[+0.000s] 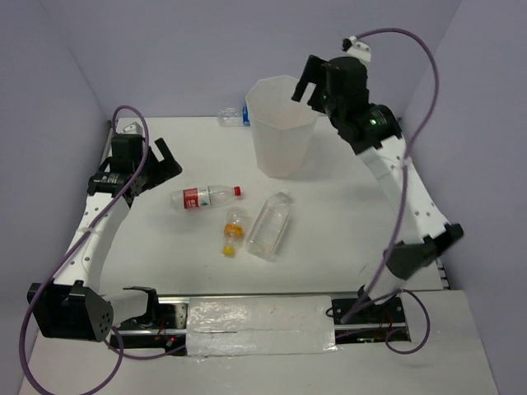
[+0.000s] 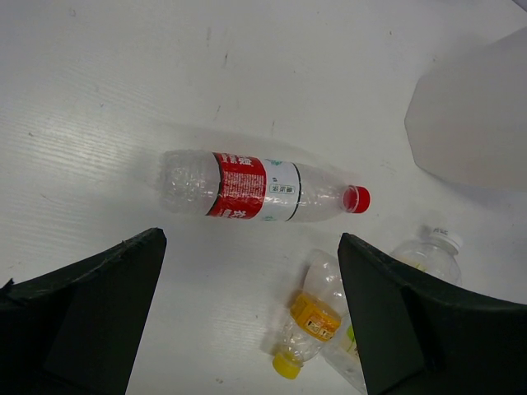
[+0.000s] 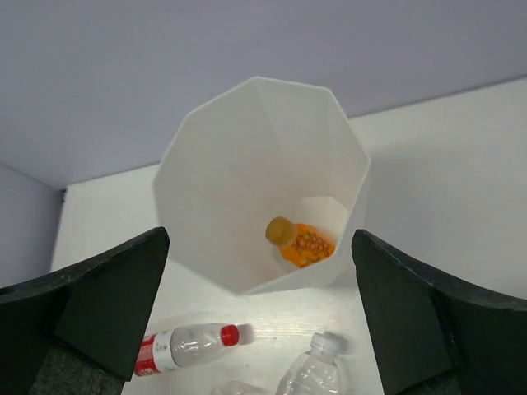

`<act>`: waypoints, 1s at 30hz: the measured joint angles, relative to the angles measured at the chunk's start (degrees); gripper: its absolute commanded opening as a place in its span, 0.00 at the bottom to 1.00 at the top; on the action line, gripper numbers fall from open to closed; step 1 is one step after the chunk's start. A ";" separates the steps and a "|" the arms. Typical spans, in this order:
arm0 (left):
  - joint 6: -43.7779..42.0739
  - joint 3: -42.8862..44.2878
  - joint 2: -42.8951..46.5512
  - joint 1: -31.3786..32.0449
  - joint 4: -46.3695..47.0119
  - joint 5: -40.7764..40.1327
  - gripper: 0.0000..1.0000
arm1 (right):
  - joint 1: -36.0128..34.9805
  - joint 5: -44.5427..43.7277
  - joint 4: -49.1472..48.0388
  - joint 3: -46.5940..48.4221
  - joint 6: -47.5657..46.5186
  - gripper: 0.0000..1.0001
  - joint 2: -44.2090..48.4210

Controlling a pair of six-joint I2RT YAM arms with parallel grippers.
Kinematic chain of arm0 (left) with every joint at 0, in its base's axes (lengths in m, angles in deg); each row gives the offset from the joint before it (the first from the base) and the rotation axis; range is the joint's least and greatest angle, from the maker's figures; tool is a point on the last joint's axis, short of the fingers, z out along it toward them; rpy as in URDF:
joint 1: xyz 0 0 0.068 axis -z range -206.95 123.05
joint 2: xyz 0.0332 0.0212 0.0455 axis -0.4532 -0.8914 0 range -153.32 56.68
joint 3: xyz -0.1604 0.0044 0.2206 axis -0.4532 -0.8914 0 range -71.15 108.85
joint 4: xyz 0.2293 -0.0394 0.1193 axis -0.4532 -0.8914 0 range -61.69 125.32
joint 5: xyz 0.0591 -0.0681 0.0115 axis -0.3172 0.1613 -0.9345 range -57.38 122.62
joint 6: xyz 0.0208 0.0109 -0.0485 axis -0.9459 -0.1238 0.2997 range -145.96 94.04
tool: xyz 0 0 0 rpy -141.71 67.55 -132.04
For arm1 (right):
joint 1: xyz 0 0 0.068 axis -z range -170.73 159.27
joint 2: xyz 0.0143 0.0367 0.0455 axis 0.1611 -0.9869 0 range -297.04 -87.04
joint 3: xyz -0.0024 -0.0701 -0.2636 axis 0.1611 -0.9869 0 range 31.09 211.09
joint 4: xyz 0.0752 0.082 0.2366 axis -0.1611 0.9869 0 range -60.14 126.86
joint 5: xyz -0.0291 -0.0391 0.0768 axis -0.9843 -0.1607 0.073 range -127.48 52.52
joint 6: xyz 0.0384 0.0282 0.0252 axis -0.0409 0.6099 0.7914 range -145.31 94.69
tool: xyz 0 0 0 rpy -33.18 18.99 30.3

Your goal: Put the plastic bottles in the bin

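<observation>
White table (image 1: pixel 346 222): bin (image 1: pixel 284 136) standing; red-label bottle (image 1: pixel 206 197), yellow-cap bottle (image 1: pixel 232 232), wide clear bottle (image 1: pixel 270 226), blue-label bottle (image 1: pixel 233 116) lying.

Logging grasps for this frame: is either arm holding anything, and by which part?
Nothing is held. The left fingers are spread near the red-label bottle; the right fingers are spread above the bin.

Bin (image 3: pixel 247 156) mouth open from above; blue-label bottle beyond red-capped bottle (image 2: pixel 255 186); yellow-capped bottle (image 2: pixel 311 319) crowds nearside.

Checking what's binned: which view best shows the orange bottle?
Right wrist: it looks down into the bin, where the orange bottle lies at the bottom. Top external and left wrist show the bin, not that bottle.
</observation>
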 measured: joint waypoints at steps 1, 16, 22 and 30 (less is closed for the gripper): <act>0.02 0.00 0.00 0.00 0.02 0.00 1.00 | -0.55 -0.48 -0.72 -4.17 -0.28 1.00 4.48; 1.36 -0.13 -3.08 1.57 1.79 2.01 0.99 | -9.38 11.43 -8.50 -76.37 13.84 0.95 38.56; 1.31 0.42 -6.08 10.27 2.19 2.12 0.99 | -10.01 14.91 -14.01 -80.06 19.32 0.97 38.49; 1.31 1.14 -8.96 14.93 2.54 2.23 1.00 | -6.47 13.88 -20.41 -71.95 24.68 0.94 24.15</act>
